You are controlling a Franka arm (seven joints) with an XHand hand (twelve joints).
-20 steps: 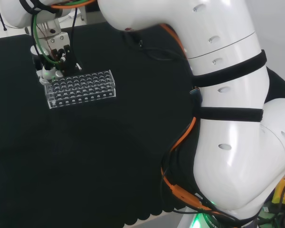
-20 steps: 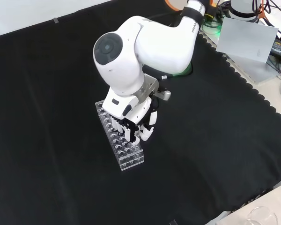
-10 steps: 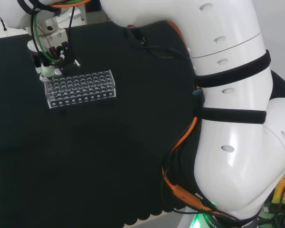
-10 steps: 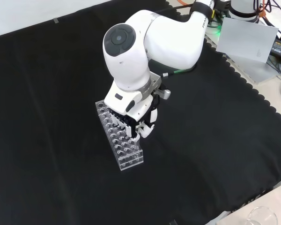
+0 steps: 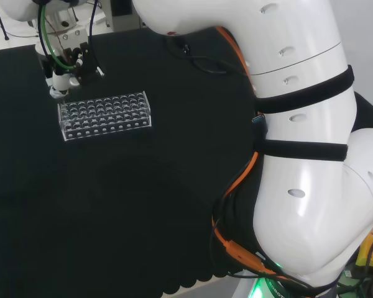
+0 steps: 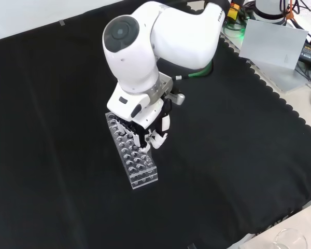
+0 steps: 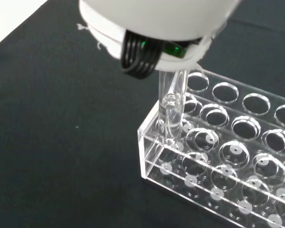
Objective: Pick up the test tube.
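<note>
hand (image 6: 145,136): fingers pinching test tube (image 7: 171,107) | tube over rack (image 6: 131,160) corner hole; open cloth (image 6: 238,155) around

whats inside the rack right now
In the wrist view a clear test tube has its lower end in a corner hole of the rack; other visible holes look empty. The robot hand covers the tube's top.

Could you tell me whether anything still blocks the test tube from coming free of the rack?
Nothing visible does. The test tube hangs from the hand, its bottom tip at the corner hole of the clear rack, open space above.
</note>
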